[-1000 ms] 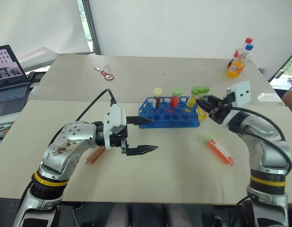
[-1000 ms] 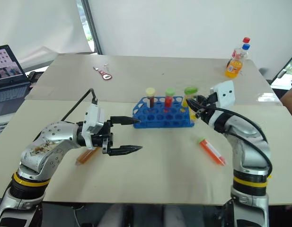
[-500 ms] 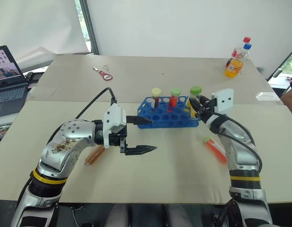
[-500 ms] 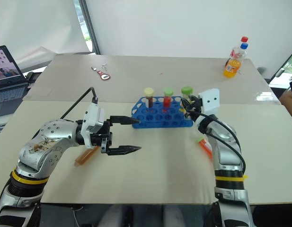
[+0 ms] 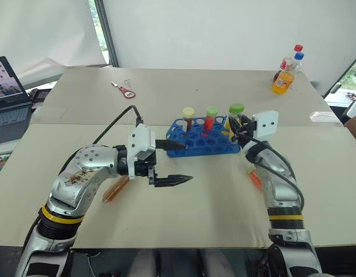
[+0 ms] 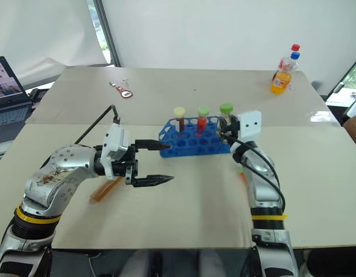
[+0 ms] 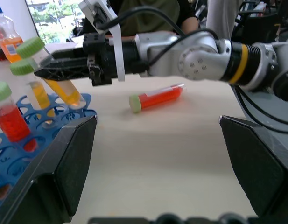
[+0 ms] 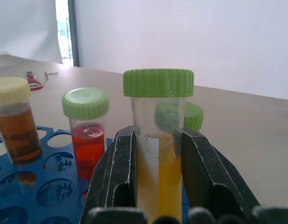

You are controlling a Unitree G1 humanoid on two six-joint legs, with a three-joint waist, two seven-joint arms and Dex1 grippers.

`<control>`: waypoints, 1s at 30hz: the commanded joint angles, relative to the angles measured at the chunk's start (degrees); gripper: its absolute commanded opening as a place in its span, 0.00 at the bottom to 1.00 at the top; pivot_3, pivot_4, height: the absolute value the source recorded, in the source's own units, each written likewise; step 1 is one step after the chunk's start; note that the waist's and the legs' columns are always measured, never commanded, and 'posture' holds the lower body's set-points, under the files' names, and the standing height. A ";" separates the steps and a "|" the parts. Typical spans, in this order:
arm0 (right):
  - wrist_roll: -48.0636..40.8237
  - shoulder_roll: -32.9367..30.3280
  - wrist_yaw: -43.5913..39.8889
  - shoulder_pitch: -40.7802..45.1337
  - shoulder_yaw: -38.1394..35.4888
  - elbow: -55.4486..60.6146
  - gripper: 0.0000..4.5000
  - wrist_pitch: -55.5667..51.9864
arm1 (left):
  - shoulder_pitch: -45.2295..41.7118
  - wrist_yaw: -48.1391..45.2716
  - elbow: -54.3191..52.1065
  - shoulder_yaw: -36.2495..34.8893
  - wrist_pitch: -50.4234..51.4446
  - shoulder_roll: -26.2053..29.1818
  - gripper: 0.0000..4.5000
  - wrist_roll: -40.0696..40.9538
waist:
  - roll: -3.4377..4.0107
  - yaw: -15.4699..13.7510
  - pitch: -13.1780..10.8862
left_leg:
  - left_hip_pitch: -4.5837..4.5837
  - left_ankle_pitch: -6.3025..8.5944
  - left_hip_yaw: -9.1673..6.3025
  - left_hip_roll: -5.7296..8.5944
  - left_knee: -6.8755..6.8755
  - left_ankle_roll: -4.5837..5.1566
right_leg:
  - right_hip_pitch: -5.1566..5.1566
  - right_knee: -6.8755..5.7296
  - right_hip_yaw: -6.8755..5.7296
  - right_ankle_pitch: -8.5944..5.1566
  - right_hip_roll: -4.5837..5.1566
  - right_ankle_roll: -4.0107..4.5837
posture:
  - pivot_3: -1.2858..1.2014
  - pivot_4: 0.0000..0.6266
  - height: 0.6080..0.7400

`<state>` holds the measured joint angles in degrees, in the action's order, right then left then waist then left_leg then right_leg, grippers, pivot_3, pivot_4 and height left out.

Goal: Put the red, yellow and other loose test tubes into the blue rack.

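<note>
The blue rack [image 5: 204,142] stands mid-table with a yellow-capped brown tube [image 5: 189,118] and a green-capped red tube [image 5: 210,118] upright in it. At its right end my right gripper [image 5: 239,129] is shut on a green-capped yellow tube [image 8: 158,144]. That tube leans, its lower end at the rack's end holes, and a second yellow tube [image 7: 37,93] stands just behind it. My left gripper [image 5: 175,163] hangs open and empty in front of the rack's left end. One loose red-orange tube [image 7: 157,97] lies right of the rack, and a brownish one [image 5: 115,188] lies under my left forearm.
Two drink bottles [image 5: 286,74] stand at the far right corner. A red-handled tool [image 5: 127,90] lies at the back left, and a laptop [image 5: 7,95] sits off the left edge. A person [image 7: 148,14] is at the table's right side.
My right gripper has carried the yellow tube left and down to the rack's right end, tilting it more upright. The left gripper has stayed in place, still open.
</note>
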<state>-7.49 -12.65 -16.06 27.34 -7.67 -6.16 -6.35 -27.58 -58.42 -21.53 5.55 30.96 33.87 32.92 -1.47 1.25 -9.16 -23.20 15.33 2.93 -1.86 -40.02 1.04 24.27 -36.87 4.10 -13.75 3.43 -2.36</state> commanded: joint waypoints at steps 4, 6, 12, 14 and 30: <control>1.07 1.68 2.02 -1.68 1.22 -0.81 0.21 3.35 | -2.30 3.22 -1.36 -1.65 2.37 -1.16 1.00 2.32 | 0.00 0.37 0.00 | 0.03 0.00 -0.15 0.00 0.02 0.00 | 0.00 -0.01 0.02 0.00 0.00 0.00 | 0.52 0.24 1.00; 0.72 2.08 2.88 -1.89 0.76 -0.56 0.21 3.38 | -2.44 3.69 -1.46 -1.39 2.50 -1.33 1.00 2.29 | 0.00 0.57 0.00 | 0.04 0.00 -0.30 0.00 0.03 0.00 | -0.01 -0.02 0.02 0.00 0.00 0.01 | 0.52 0.24 1.00; -0.69 -0.42 0.89 -4.07 0.03 4.02 0.73 -0.23 | -2.94 5.47 -1.38 -0.60 2.49 -2.61 1.00 1.43 | 0.01 0.76 0.00 | 0.01 0.00 -0.42 0.03 0.08 -0.01 | -0.01 -0.01 0.01 0.01 0.02 0.01 | 0.52 0.24 1.00; -1.96 -2.87 -1.05 -5.79 -0.54 7.78 0.88 -4.16 | -3.06 6.15 -1.35 -0.28 2.41 -3.15 1.00 1.06 | 0.02 0.57 -0.01 | -0.04 0.00 -0.43 0.05 0.08 -0.01 | 0.00 -0.01 0.01 0.01 0.04 0.00 | 0.52 0.24 1.00; -20.86 -46.69 -22.07 -16.76 -4.31 36.26 0.96 -57.57 | -1.06 -4.76 -0.63 5.00 -4.75 2.65 1.00 -4.30 | 0.03 -0.33 -0.04 | 0.04 0.00 -0.39 0.05 0.09 0.01 | -0.11 0.19 0.03 -0.02 -0.03 0.02 | 0.52 0.24 1.00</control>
<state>-26.69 -58.06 -37.07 8.97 -12.62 29.17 -58.78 -28.52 -60.48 -20.49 10.18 28.13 35.71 28.95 -1.44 0.92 -9.19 -23.16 15.33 2.57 -1.81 -39.93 1.05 24.16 -36.67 4.13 -13.77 3.40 -2.34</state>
